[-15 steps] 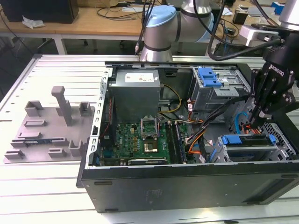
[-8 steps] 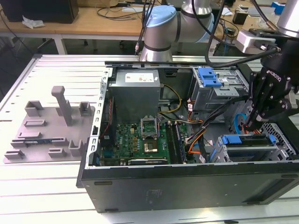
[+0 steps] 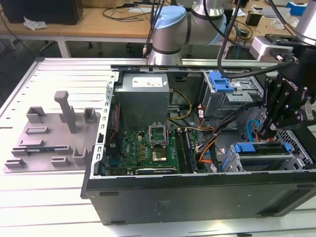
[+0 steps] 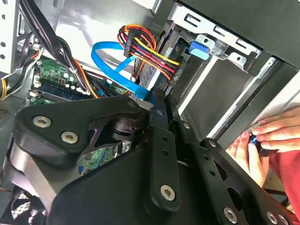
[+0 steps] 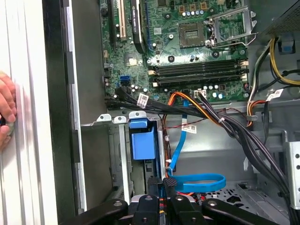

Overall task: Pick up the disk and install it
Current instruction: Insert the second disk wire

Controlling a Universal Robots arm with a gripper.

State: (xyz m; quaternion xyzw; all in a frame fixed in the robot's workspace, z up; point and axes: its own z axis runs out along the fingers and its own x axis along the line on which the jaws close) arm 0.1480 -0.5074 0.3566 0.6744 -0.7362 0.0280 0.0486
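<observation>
The flat rectangular silver hard drive with bright blue plastic carrier rails (image 3: 262, 159) sits inside the perforated grey metal drive cage (image 3: 296, 158) of the open black computer case (image 3: 197, 197), directly under the black metal gripper (image 3: 269, 132). Only its edge shows, a dull metallic strip with a blue rail along the top. The gripper's slim fingers (image 5: 157, 187) are drawn narrowly together with a thin cable between them, and a glossy flat blue ribbon cable (image 5: 197, 180) loops just beside their tips. A braided bundle of orange, yellow and red wires (image 4: 150, 44) lies just beyond the fingertips. Further off lies the green circuit board (image 3: 148, 148), and a person's hand (image 4: 267, 136) rests outside the case wall.
</observation>
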